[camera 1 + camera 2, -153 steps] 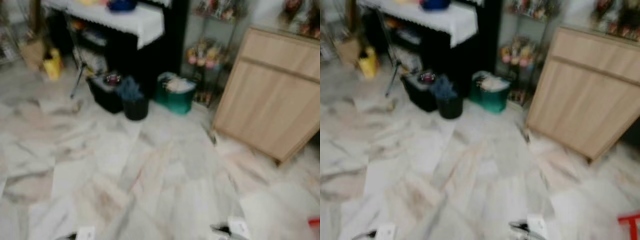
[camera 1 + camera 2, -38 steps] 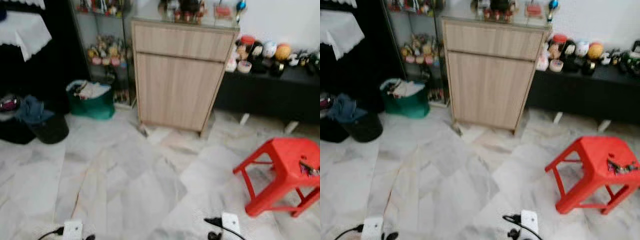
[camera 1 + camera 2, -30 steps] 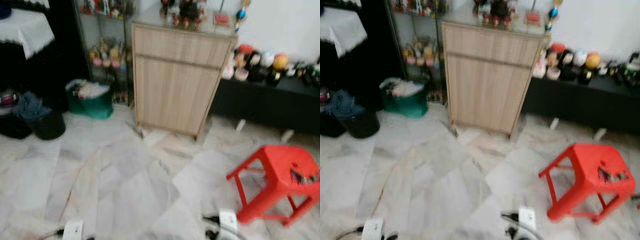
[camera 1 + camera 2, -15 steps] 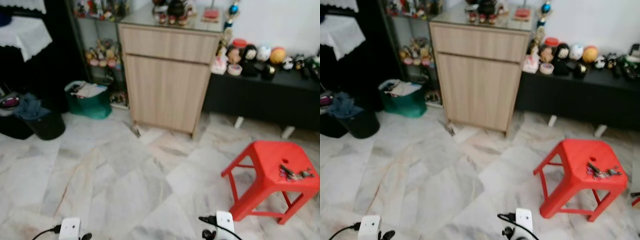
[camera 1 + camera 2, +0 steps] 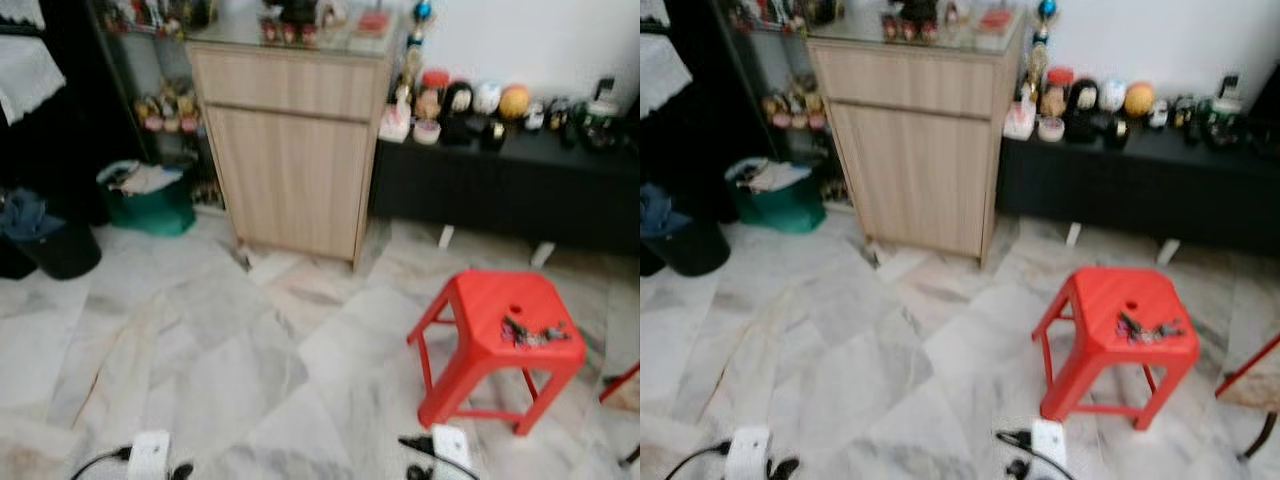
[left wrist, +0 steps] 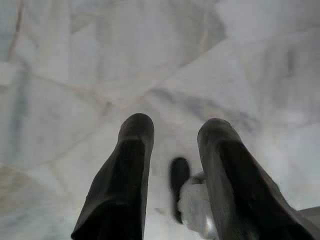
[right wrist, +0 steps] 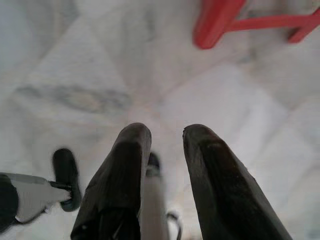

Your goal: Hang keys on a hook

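- Left eye view: a marble floor [image 5: 220, 370] is shown stretching to a wooden cabinet [image 5: 290, 150] and a long black shelf [image 5: 510, 190] of ornaments by the wall.
- A red stool [image 5: 497, 345] is seen to the robot's right, standing apart from the cabinet.
- The keys [image 5: 527, 331] are found lying loose on the stool's seat, toward its right side; no hook can be made out.
- The left hand [image 6: 172, 135] is seen pointed down at the floor, its fingers apart and empty.
- The right hand [image 7: 165, 137] is likewise held over the floor, fingers slightly apart with nothing between them, the stool's leg ahead of it.
- The stool is judged best approached squarely until the keys lie within reach of the right hand; the bunch should be pinched at its thickest part, so that nothing is left to slip off the seat.
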You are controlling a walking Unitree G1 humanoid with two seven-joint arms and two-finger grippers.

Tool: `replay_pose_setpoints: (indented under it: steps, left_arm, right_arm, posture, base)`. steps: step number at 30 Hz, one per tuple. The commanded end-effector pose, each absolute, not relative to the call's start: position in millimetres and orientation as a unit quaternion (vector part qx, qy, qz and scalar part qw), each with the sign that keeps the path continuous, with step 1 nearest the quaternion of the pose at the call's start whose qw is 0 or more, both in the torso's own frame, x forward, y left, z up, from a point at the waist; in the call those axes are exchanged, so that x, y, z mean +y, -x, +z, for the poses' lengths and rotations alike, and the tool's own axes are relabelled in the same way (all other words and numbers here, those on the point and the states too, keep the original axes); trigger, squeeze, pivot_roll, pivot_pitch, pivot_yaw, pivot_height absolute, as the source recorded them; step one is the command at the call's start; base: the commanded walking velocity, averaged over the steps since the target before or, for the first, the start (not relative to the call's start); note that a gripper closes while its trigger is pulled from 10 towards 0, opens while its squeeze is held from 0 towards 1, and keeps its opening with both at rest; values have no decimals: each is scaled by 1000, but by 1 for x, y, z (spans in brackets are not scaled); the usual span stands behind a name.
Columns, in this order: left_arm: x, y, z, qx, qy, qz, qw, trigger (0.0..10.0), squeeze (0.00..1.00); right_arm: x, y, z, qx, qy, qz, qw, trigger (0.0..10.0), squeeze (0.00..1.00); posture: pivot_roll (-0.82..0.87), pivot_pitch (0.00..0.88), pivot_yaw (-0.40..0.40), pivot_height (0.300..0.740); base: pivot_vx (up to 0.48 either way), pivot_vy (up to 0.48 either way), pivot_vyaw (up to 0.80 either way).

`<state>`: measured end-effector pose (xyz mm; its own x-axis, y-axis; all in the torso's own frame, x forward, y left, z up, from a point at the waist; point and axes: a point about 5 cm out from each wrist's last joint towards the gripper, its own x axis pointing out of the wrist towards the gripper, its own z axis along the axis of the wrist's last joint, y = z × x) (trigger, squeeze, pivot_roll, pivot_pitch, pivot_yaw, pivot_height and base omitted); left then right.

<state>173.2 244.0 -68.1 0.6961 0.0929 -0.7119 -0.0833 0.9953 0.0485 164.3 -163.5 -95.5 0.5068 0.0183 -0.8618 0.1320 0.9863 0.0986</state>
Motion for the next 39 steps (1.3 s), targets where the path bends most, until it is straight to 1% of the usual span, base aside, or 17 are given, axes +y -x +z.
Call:
replay_pose_setpoints:
  steps: [1,5,11,27,34,39]
  left_arm:
    - [251,-165,-71,399,-6,61,915,10000,0]
    - [250,-166,-70,387,5,73,919,10000,0]
    - [250,-167,-70,391,-1,66,918,10000,0]
    - [250,-168,-69,388,0,69,919,10000,0]
    - [251,-167,-69,389,-2,69,919,10000,0]
    - [251,-166,-69,389,2,73,918,10000,0]
  right_arm:
    - [-154,-167,-95,494,-80,-21,866,10000,0]
    - [-162,-164,-96,495,-80,-28,865,10000,0]
    - [-171,-161,-96,498,-78,-33,863,10000,0]
    - [-163,-169,-94,493,-78,-25,866,10000,0]
    - [-171,-164,-95,496,-78,-30,865,10000,0]
    - [-175,-160,-96,498,-76,-31,863,10000,0]
  posture:
    - [76,0,-39,740]
    - [79,0,-41,740]
    - [80,0,-40,740]
    - [83,0,-39,740]
    - [83,0,-36,740]
    - [84,0,-37,740]
  base:
    - [0,0,0]
    - [0,0,0]
    - [0,0,0]
    - [0,-325,0]
    - [0,-326,0]
    - [0,0,0]
